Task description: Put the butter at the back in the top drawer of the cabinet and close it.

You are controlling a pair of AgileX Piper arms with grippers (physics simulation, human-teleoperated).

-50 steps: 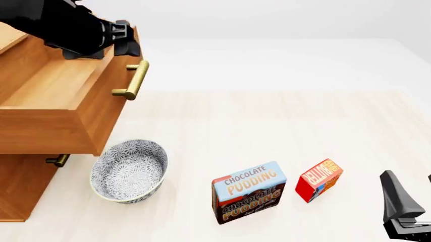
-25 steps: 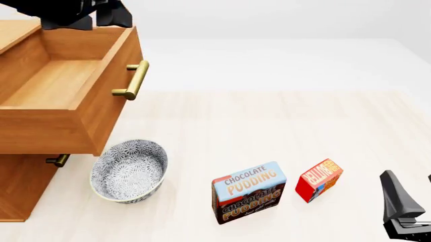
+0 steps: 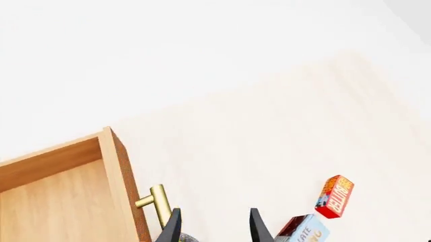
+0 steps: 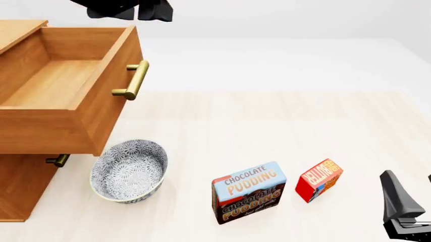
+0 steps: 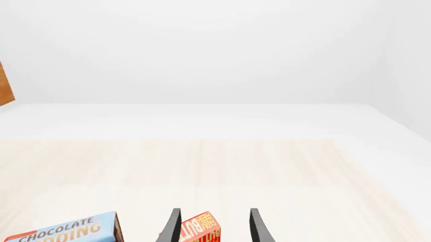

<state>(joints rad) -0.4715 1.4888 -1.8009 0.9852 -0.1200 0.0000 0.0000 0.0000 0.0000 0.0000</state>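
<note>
Butter [image 4: 318,180] stands on the desk [image 4: 283,126] beside the pudding box [image 4: 249,192] in the front view; the left hand [image 4: 145,9] has risen off the top drawer [image 4: 74,85], now open. Left wrist view: fingers spread, empty. Right wrist view: right hand [image 5: 212,227] spread, butter just ahead, ready for grasping.

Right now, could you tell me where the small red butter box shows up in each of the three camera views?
Front view: the butter box stands on the table at lower right, just right of the pudding box.
Left wrist view: near the lower right corner, above the pudding box's visible corner.
Right wrist view: at the bottom edge, seen between the right gripper's open fingers.
Shared landmark: the pudding box beside it.
</note>
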